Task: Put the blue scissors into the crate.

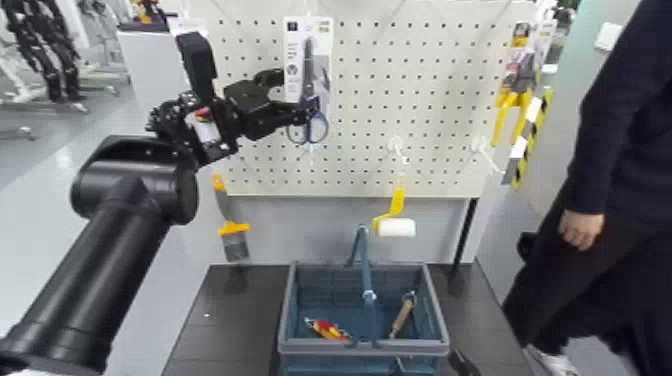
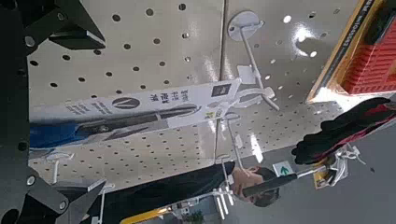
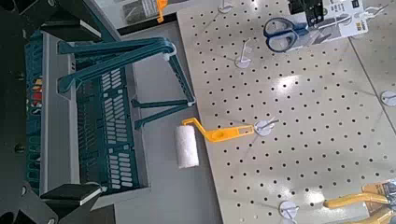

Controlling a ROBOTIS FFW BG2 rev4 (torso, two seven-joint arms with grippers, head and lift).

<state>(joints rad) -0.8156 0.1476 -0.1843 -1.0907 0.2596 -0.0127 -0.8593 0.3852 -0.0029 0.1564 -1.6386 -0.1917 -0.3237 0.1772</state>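
a paint roller with a yellow handle and white sleeve hangs low on the pegboard, right of its middle; yellow-handled pliers hang by its upper right edge; a yellow-handled brush hangs at its lower left corner; a person in dark clothes is beyond the right edge.

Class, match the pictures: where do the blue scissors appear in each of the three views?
Head view: blue scissors upper middle, slightly left of centre, loops lowest.
Left wrist view: scissors left of centre, blue handles at the left edge.
Right wrist view: scissors near the top, right of centre.
Shared landmark: the perforated board.
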